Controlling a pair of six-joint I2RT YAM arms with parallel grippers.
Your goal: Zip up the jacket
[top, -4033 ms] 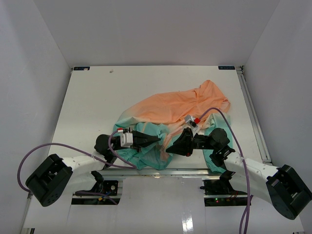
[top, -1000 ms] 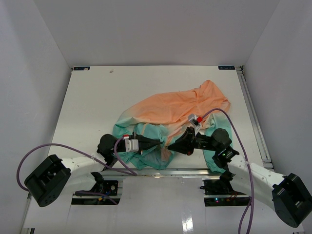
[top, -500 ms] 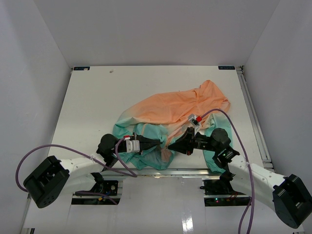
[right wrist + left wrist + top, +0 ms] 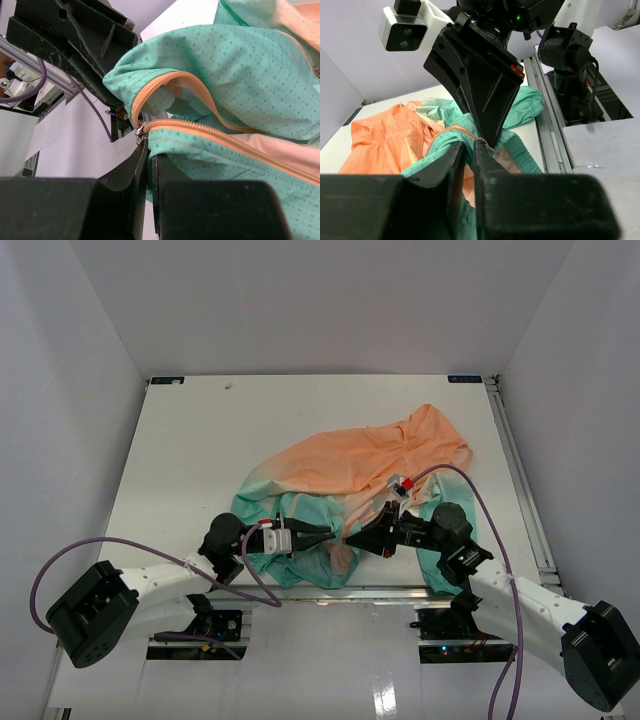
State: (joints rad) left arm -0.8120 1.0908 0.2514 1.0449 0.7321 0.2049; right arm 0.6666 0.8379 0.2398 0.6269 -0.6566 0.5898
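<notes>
The jacket lies crumpled on the table, orange at the back and teal toward the front. My left gripper points right at the teal hem. Its jaws are open by a narrow gap, and teal fabric lies in that gap. My right gripper points left, tip to tip with the left one. It is shut on the teal hem just under the orange zipper, beside the metal slider. From the slider the zipper teeth run apart to the right. The slider's pull shows at the right gripper's tip.
A metal rail runs along the table's right edge and another along the near edge. Purple cables loop from both arms. White walls enclose the table. The right arm's body fills the space just ahead of the left gripper.
The left gripper's jaws have parted a little from their earlier pinch on the fabric, and its wrist has edged right. The right gripper has kept its hold in nearly the same place.
</notes>
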